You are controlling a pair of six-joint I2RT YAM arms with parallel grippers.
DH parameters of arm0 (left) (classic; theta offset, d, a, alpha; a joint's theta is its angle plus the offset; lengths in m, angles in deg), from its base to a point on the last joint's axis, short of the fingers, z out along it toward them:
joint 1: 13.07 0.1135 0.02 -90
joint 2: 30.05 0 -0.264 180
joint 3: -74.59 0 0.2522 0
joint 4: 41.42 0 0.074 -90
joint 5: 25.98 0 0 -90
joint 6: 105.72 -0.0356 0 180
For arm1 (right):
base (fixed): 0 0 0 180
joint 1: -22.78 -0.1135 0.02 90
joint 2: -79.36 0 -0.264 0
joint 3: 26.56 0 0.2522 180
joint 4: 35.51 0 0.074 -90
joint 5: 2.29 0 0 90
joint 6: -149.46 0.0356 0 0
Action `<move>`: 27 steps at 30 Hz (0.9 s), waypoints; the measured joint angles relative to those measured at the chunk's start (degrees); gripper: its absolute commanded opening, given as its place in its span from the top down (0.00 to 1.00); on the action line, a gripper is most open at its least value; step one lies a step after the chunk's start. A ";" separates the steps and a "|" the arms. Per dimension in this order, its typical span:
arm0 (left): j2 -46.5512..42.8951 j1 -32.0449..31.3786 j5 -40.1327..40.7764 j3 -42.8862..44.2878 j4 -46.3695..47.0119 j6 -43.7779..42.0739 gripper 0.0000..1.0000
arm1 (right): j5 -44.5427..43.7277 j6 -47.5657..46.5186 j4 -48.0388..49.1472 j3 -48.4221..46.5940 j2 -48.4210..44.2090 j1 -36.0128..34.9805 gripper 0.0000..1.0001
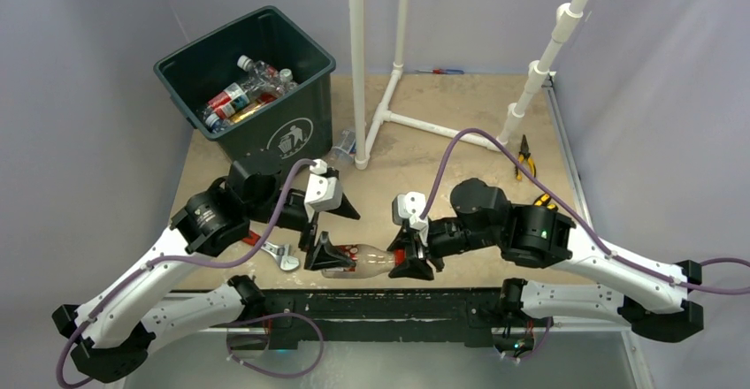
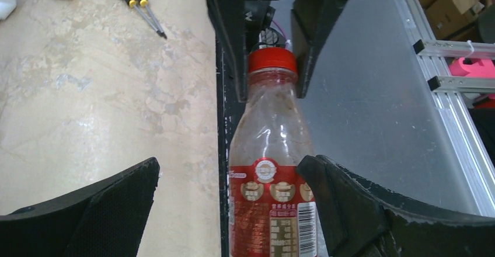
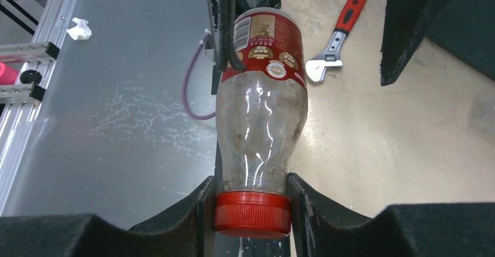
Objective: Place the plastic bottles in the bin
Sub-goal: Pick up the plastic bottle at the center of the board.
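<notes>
Grey walls close in a beige bench (image 1: 424,141), where the dark green bin (image 1: 265,133) stands at the far left corner with several bottles (image 1: 243,93) already lying inside. Near the front edge, a red-capped bottle (image 1: 363,261) with a red label is held sideways in the air between the two arms. The right end effector (image 1: 414,261) is clamped on its cap. The left end effector (image 1: 332,230) is spread wide around the labelled end, one finger close against the bottle and the other well apart. A red-handled wrench (image 1: 276,252) lies just beside the left arm. A white pipe frame (image 1: 358,62) rises right of the bin, with one more clear bottle (image 1: 347,144) at its foot. Yellow-handled pliers (image 1: 524,155) lie far right.
</notes>
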 measured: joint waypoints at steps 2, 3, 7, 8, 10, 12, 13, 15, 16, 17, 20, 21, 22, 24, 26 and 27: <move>-0.57 -0.02 -1.46 -0.07 0.48 0.07 0.01 | 0.02 -1.14 1.01 0.00 0.13 0.00 1.00; -0.76 -0.07 -1.99 -0.31 0.85 0.09 0.01 | -0.04 -1.68 1.49 -0.04 0.35 0.00 1.00; -1.84 -0.46 -3.32 -2.45 1.62 0.22 0.02 | -0.13 -3.19 2.29 -1.44 2.82 0.00 1.00; -2.14 -0.50 -3.41 -3.06 1.62 0.26 0.03 | -0.20 -3.48 2.29 -1.99 3.76 0.00 1.00; -2.86 -0.66 -3.39 -4.13 1.53 0.35 0.06 | -0.52 -3.91 2.10 -2.97 5.38 0.00 1.00; -3.74 -0.68 -3.26 -4.87 1.25 0.66 0.12 | -1.09 -4.20 1.70 -4.02 6.54 0.00 1.00; -4.15 -0.70 -3.15 -5.05 1.09 0.76 0.15 | -1.66 -4.35 1.44 -4.66 6.91 0.00 1.00; -4.81 -0.70 -3.02 -5.29 0.94 1.14 0.19 | -2.25 -4.48 0.96 -5.79 7.10 0.00 1.00; -5.14 -0.70 -2.89 -5.40 0.79 1.16 0.20 | -2.62 -4.57 0.72 -6.40 7.06 0.00 1.00; -5.40 -0.70 -2.67 -5.55 0.76 1.18 0.20 | -2.91 -4.63 0.52 -7.04 6.99 0.00 1.00; -5.79 -0.70 -2.12 -5.77 0.81 1.38 0.24 | -3.41 -4.90 0.15 -8.41 6.99 -0.04 1.00; -5.84 -0.70 -2.03 -5.88 0.85 1.49 0.29 | -3.50 -5.01 0.02 -8.79 7.06 -0.04 1.00; -5.84 -0.70 -1.90 -6.03 0.94 1.55 0.35 | -3.61 -5.07 -0.15 -9.16 7.15 -0.04 1.00; -5.68 -0.70 -1.53 -6.34 1.01 1.62 0.52 | -3.56 -5.25 -0.57 -9.73 7.32 -0.15 1.00; -5.18 -0.72 -1.40 -6.38 0.90 1.66 0.64 | -3.56 -5.62 -1.27 -10.36 7.61 -0.37 1.00; -4.98 -0.70 -1.42 -6.38 0.94 1.57 0.69 | -3.48 -5.68 -1.75 -10.49 7.65 -0.39 1.00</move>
